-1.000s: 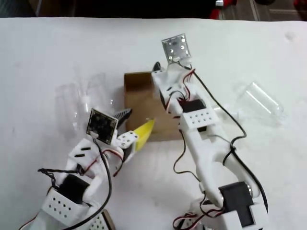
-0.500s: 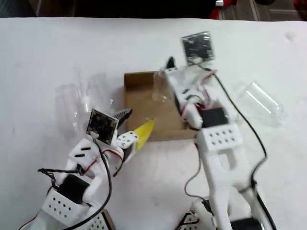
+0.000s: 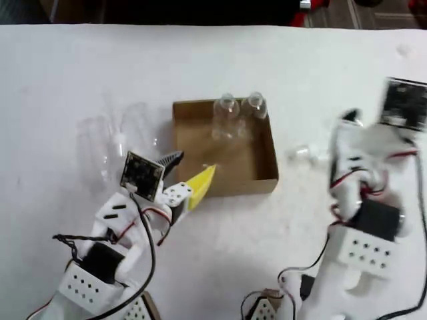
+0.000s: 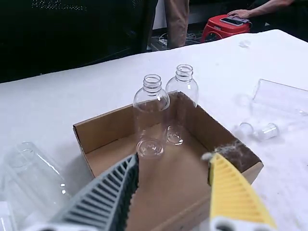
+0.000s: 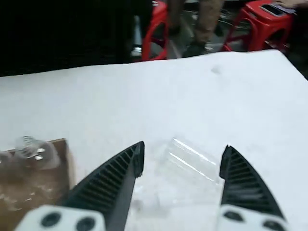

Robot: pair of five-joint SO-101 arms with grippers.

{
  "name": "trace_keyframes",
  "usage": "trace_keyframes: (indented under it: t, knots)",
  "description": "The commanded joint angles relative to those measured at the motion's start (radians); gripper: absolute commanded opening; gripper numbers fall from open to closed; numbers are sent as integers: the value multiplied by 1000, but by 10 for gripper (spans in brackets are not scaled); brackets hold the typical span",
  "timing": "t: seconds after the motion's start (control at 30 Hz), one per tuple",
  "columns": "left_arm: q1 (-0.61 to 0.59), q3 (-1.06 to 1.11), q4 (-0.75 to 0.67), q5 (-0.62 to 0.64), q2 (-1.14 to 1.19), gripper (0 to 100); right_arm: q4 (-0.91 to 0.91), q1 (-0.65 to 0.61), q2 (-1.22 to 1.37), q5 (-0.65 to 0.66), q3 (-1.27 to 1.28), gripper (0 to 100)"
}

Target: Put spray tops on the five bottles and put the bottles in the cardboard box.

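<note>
Table [image 3: 73,60]; cardboard box [image 3: 195,137]; bottles [image 3: 226,115] upright inside

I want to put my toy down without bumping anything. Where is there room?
Free: the wide table strip beyond the cardboard box, and the patch before it between the arms. The box's left half is bare too. Crowded: standing bottles in its far right corner, lying bottles left of it, right gripper over another bottle at right.

The open brown cardboard box [image 4: 103,124] sits on the white tabletop [image 4: 57,96] just ahead of the left tool [image 4: 173,161]. Two upright clear plastic bottles [image 4: 151,103] stand side by side in its far corner. Other clear bottles [image 4: 29,168] lie outside the box, left of that tool. Another clear bottle [image 5: 190,161] lies just ahead of the right tool [image 5: 183,147].
</note>
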Motion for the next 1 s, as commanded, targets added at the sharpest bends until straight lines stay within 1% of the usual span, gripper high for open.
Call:
trace_keyframes:
  t: [0.0,0.1,0.13,0.27,0.43,0.5,0.57,0.77,0.87,0.97]
  knots:
    - [-16,-5,-23,-14,-13,222,-45,131,113,9,-12,226]
    - [-16,-5,-21,-14,-13,222,-159,194,282,0,-15,226]
    - [-16,-5,-21,-14,-13,222,-193,206,340,-26,-20,226]
    - [-16,-3,-21,-14,-13,222,-229,255,578,-216,-129,226]
    - [-7,21,-54,-15,-13,222,-222,274,834,-526,-310,228]
    - [-7,23,-57,-15,-13,222,-194,268,914,-623,-379,229]
    - [-7,23,-57,-15,-13,222,-140,259,977,-692,-460,229]
    - [-7,23,-60,-15,-13,222,47,259,1116,-804,-684,227]
    - [-7,23,-58,-15,-13,222,101,268,1185,-852,-743,226]
    - [-7,23,-57,-15,-13,222,130,282,1253,-927,-776,226]
